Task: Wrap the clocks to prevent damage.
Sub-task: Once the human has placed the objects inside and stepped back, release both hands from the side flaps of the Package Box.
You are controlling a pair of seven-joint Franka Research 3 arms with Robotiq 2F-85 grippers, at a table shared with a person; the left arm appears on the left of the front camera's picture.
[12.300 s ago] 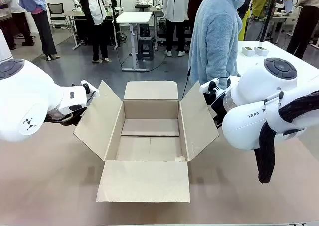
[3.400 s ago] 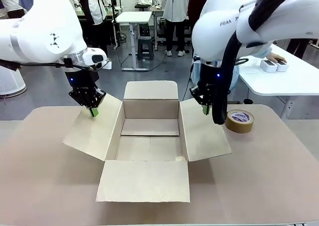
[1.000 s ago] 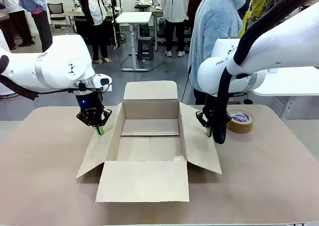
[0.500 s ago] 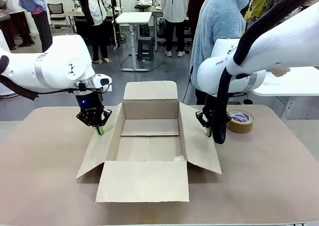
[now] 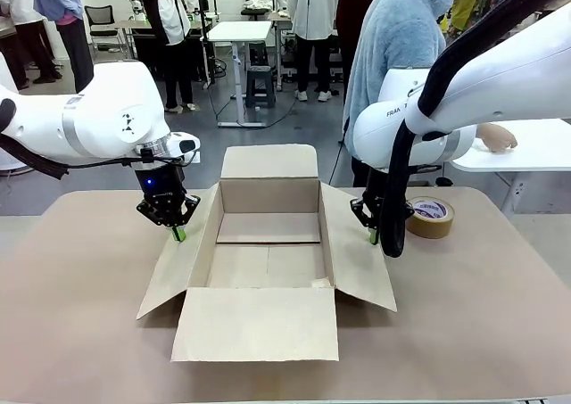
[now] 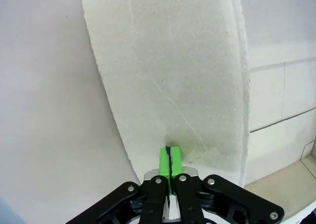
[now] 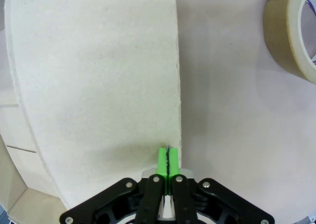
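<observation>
Person's hand (image 5: 496,137) shifted; left tool (image 5: 178,235), right tool (image 5: 373,239) press flaps (image 5: 183,266).

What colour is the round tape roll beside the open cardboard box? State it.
Brown outside, pale inside; the round tape roll shows best in the front view.

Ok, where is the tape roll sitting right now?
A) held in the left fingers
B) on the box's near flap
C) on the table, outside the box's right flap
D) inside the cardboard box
C: the tape roll lies flat on the table, just past the right flap of the cardboard box.
</observation>
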